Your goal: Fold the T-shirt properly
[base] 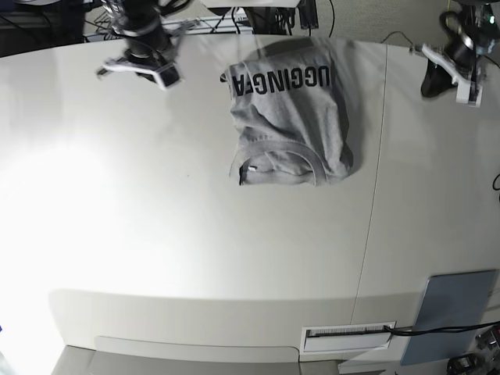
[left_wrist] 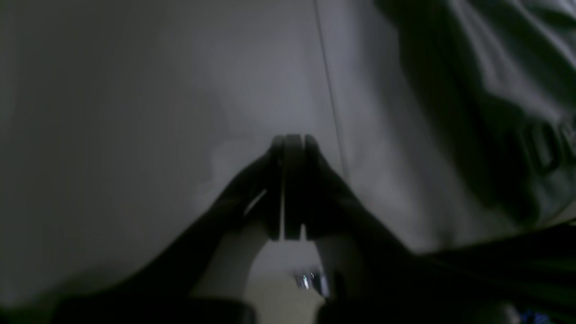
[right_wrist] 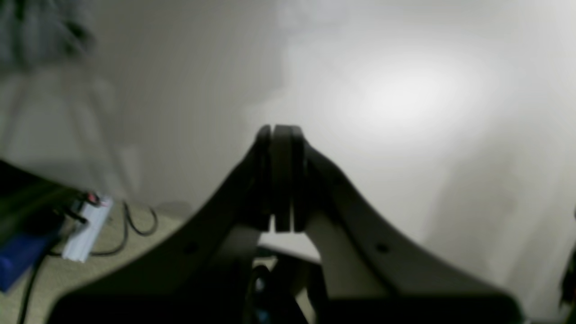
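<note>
The grey T-shirt (base: pixel 289 117) lies folded into a compact block at the far middle of the white table (base: pixel 195 219), black lettering up and the ribbed neck toward the front. My left gripper (base: pixel 451 76) is shut and empty, raised to the shirt's right. In the left wrist view its jaws (left_wrist: pixel 288 140) are pressed together over bare table, with the shirt (left_wrist: pixel 495 90) at the upper right. My right gripper (base: pixel 145 69) is shut and empty to the shirt's left. In the right wrist view (right_wrist: pixel 281 131) it holds nothing.
A flat blue-grey panel (base: pixel 453 316) lies at the front right corner of the table. A seam (base: pixel 375 195) runs front to back right of the shirt. A white power strip (right_wrist: pixel 87 227) with cables lies on the floor beyond the table edge.
</note>
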